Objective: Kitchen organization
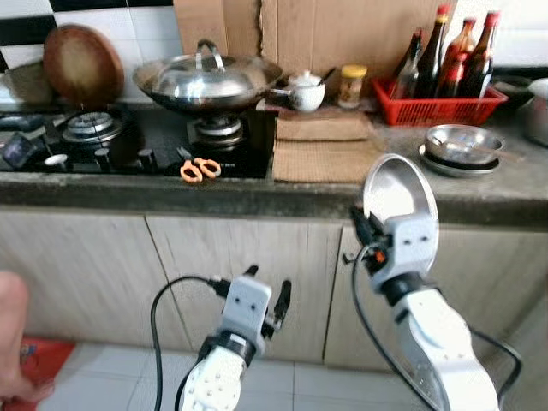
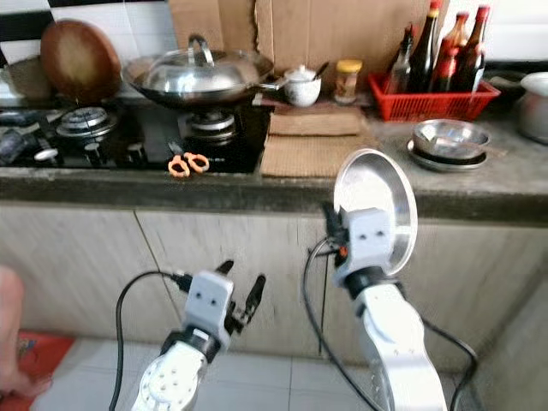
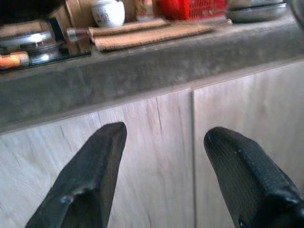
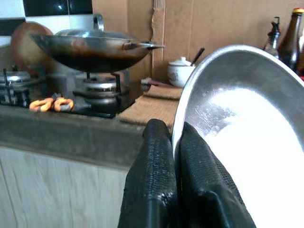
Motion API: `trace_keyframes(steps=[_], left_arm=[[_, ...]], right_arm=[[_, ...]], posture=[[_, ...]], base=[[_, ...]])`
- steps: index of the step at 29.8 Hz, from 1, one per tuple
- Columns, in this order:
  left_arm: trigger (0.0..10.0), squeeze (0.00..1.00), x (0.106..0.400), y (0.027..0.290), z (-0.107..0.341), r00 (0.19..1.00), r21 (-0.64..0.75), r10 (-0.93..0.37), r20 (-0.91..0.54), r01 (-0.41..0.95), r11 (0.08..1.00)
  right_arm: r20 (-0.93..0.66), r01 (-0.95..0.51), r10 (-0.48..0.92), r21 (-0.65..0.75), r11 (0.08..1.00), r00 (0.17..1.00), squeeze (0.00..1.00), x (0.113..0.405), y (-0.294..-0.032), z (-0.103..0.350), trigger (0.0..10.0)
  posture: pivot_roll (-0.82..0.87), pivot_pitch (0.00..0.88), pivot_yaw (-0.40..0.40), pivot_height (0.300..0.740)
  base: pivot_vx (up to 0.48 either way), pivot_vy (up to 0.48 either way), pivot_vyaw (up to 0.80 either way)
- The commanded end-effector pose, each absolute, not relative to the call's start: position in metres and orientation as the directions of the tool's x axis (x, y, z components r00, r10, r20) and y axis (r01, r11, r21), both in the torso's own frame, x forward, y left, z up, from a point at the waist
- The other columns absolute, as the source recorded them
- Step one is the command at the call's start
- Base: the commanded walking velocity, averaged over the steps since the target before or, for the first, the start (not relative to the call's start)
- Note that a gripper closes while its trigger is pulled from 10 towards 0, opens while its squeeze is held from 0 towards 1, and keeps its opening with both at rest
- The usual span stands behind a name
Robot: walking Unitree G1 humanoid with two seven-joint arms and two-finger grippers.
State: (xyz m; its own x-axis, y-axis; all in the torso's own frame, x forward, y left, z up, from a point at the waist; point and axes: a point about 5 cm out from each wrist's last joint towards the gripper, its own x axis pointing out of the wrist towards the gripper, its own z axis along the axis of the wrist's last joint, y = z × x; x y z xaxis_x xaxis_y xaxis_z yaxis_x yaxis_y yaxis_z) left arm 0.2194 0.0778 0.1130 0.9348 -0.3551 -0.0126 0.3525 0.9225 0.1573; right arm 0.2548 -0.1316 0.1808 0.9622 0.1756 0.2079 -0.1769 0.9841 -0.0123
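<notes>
- Carrying a steel plate (image 1: 396, 193) in the right gripper (image 4: 176, 142), pinched by the rim and held on edge in front of the counter (image 1: 257, 195), just above the countertop's level and short of the cabinet doors (image 1: 240, 274).
- Reads as the transport step: plate in hand, not yet set down.
- Likely landing spot: the stacked steel bowl (image 1: 462, 144) on the counter's right side, just in front of the red basket (image 1: 437, 107) of bottles; only a guess.
- Calls for bringing the plate in over the counter edge, then tipping it flat before letting go.
- Hanging low by the cabinets, the left gripper (image 1: 267, 295), fingers spread apart and holding nothing.
- From the right wrist camera: both black fingers closed tight on the plate's rim, one on either side, a detail that the head cameras cannot resolve.
- From the left wrist camera: two parted fingers (image 3: 90, 175) against wood grain, the counter's lip above them.
- From the head cameras: the whole layout, with the lidded wok (image 1: 208, 81) on the stove, orange scissors (image 1: 199, 169) at the hob's front edge, woven mats (image 1: 324, 145) alongside, and part of a person (image 1: 15, 342) low at the left.
</notes>
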Motion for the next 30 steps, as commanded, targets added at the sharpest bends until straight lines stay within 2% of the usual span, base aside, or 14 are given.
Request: trace_keyframes(steps=[1, 15, 22, 30], left_arm=[[10.0, 0.0, 0.222, 0.08, 0.116, 0.937, 0.167, -0.35, -0.003, 0.346, 0.923], [10.0, 0.0, 0.221, 0.079, 0.116, 0.936, 0.165, -0.353, -0.005, 0.349, 0.923], [10.0, 0.0, 0.221, 0.079, 0.116, 0.935, 0.163, -0.353, -0.007, 0.35, 0.923], [10.0, 0.0, 0.221, 0.079, 0.115, 0.934, 0.157, -0.357, -0.012, 0.355, 0.922]], right_arm=[[0.242, -0.172, 0.17, -0.013, 0.985, 0.955, 0.0, 0.253, -0.13, 0.185, 0.0], [0.211, -0.135, 0.137, -0.027, 0.991, 0.968, 0.0, 0.249, -0.131, 0.175, 0.0], [0.205, -0.114, 0.119, -0.033, 0.993, 0.972, 0.0, 0.248, -0.132, 0.173, 0.0], [0.216, -0.096, 0.103, -0.044, 0.994, 0.971, 0.0, 0.248, -0.132, 0.175, 0.0]], posture=[[0.09, 0.0, -0.021, 0.74], [0.09, 0.0, -0.019, 0.74], [0.09, 0.0, -0.017, 0.74], [0.09, 0.0, -0.019, 0.74]], base=[[-0.285, 0.0, 0.0], [-0.283, 0.0, -0.74], [-0.27, 0.0, 0.0], [0.0, 0.0, -0.8]])
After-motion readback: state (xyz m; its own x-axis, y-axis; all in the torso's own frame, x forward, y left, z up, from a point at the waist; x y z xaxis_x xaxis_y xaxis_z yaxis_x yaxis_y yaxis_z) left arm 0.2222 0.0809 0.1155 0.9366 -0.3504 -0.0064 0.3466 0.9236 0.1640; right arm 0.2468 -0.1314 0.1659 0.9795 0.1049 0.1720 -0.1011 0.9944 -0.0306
